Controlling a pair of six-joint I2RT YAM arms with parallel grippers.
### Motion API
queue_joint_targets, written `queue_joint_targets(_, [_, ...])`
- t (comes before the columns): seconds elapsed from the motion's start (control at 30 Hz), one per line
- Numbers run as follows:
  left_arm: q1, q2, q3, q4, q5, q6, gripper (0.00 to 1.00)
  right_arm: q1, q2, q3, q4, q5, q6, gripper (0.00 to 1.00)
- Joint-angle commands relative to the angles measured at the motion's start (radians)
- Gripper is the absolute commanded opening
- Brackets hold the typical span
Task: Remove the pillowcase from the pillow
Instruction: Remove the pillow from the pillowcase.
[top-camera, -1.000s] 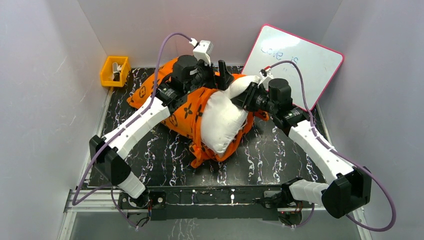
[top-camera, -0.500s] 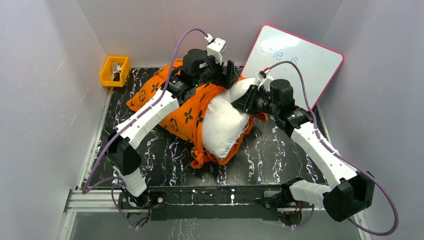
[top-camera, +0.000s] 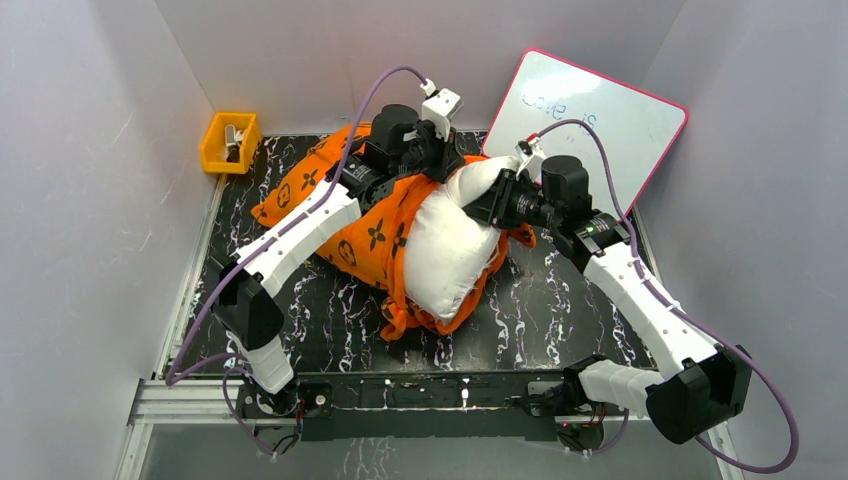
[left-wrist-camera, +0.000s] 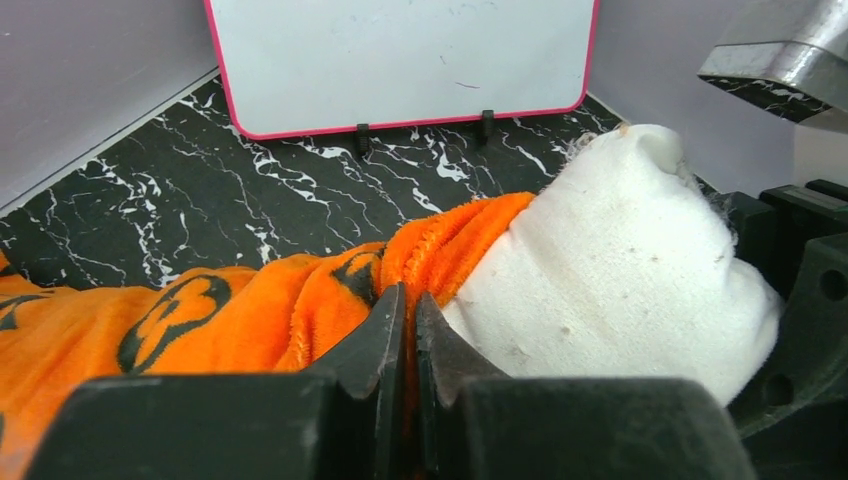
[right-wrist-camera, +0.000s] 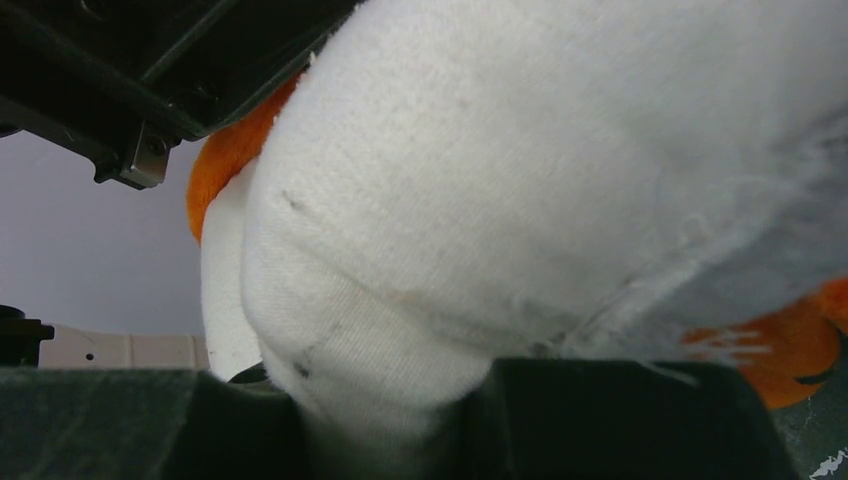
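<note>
Pinches pillowcase (left-wrist-camera: 200, 310) hem in left pincer (left-wrist-camera: 411, 300) | clamps pillow (right-wrist-camera: 500, 200) corner in right pincer (right-wrist-camera: 390, 420) | best: draw hem left, anchor pillow firmly, pull steadily

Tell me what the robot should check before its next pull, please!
1. Left jaws shut on the bright-orange fleece pillowcase: ok.
2. Right jaws clamped on the plump white pillow corner: ok.
3. Pillow partly out of the pillowcase: ok.
4. Pink-framed whiteboard untouched by the right arm: cannot tell.
5. Small yellow plastic bin out of the way: ok.
</note>
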Motion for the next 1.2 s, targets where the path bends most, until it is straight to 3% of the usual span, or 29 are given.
queue_joint_targets(0.0, [0.022,0.038,0.064,-0.061,-0.061,0.065,0.00,0.017,-0.075,0.096,0.043,-0.148,-0.010,0.00])
queue_joint_targets(0.2, [0.144,0.121,0.097,-0.105,-0.164,0.167,0.00,0.015,-0.191,0.100,-0.007,-0.089,-0.045,0.00])
queue_joint_targets(0.3, [0.218,0.062,-0.041,-0.024,-0.169,0.224,0.00,0.015,-0.253,0.110,-0.025,-0.019,-0.046,0.00])
queue_joint_targets(0.47, [0.288,-0.170,-0.422,0.326,-0.122,0.381,0.00,0.013,-0.295,0.146,-0.078,0.116,-0.074,0.00])
queue_joint_targets(0.57, [0.308,-0.227,-0.438,0.305,-0.082,0.350,0.00,0.013,-0.261,0.144,-0.051,0.081,-0.061,0.00])
queue_joint_targets(0.6, [0.309,-0.238,-0.417,0.273,-0.040,0.329,0.07,0.013,-0.240,0.139,-0.029,0.062,-0.046,0.00])
queue_joint_targets(0.67, [0.309,-0.272,-0.389,0.234,0.036,0.265,0.42,0.013,-0.198,0.137,0.020,0.039,-0.018,0.00])
queue_joint_targets(0.7, [0.309,-0.299,-0.391,0.239,0.057,0.225,0.51,0.013,-0.174,0.146,0.042,0.035,-0.004,0.00])
queue_joint_targets(0.83, [0.308,-0.482,-0.484,0.317,0.103,0.043,0.73,0.013,-0.058,0.256,0.070,0.069,0.027,0.00])
queue_joint_targets(0.87, [0.305,-0.525,-0.505,0.319,0.110,0.004,0.89,0.013,-0.030,0.288,0.065,0.093,0.031,0.00])
queue_joint_targets(0.9, [0.305,-0.572,-0.525,0.319,0.120,-0.038,0.97,0.013,-0.004,0.317,0.062,0.121,0.034,0.00])
queue_joint_targets(1.17, [0.291,-0.874,-0.810,0.303,0.353,-0.247,0.98,0.003,0.171,0.505,0.043,0.253,0.127,0.00])
